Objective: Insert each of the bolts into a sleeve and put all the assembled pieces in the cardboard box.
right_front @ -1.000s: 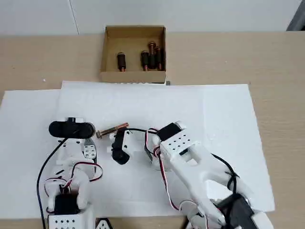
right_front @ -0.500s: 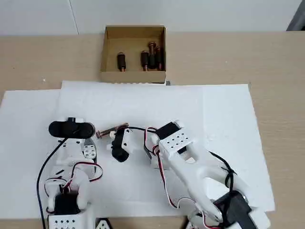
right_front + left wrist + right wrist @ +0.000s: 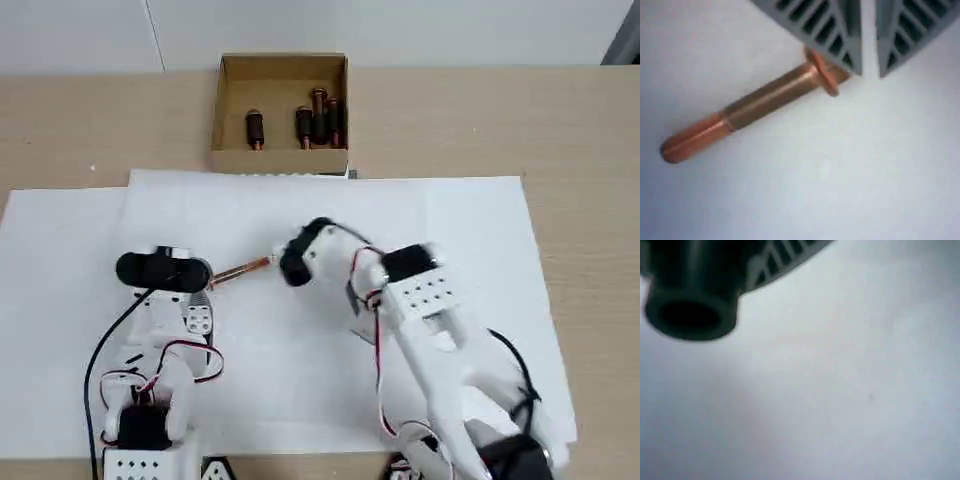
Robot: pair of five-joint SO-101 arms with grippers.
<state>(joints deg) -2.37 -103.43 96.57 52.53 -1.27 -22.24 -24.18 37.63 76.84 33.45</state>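
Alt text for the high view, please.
Over white paper, the left gripper is at the head of a copper bolt whose tip faces the black sleeve in the right gripper. A cardboard box behind holds assembled pieces.

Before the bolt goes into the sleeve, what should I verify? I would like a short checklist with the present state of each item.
1. Left gripper shut on the head of the copper-coloured metal bolt: not yet.
2. Right gripper shut on the black cylindrical sleeve: ok.
3. Sleeve bore open at the visible end: ok.
4. Bolt tip in line with the bore: cannot tell.
5. Brown cardboard box has free floor for another piece: ok.
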